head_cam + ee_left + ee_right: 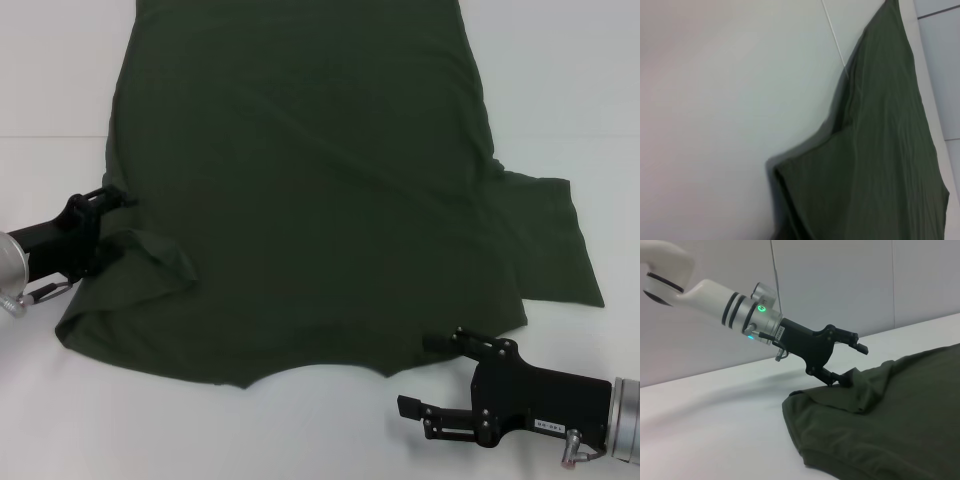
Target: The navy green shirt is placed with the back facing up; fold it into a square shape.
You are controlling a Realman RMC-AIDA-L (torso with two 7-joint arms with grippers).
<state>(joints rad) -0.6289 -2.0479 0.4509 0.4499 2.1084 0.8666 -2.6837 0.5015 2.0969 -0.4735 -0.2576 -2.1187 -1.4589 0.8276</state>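
The shirt (310, 190) lies spread flat on the white counter (50, 60), reaching from the near edge between the two arms away to the far side, one sleeve (555, 240) splayed out beyond the right claw. The left claw (112, 218) sits at the shirt's edge, its fingers spread with one above and one at the cloth; a small bunch of fabric (160, 260) is rucked up just inside it, so it looks set around the sleeve there but not yet clenched. The right claw (430, 375) hovers just off the near hem beside the collar dip (315, 372), released and holding nothing. The shirt reads as thin, soft and light: it will drape, sag and wrinkle rather than keep a line, and a pinch of one layer is likely to drag the rest across the smooth counter. Best taken at an edge or corner, where a finger can slide under the cloth: the rucked sleeve for the left claw, the near hem corner by the sleeve seam for the right.
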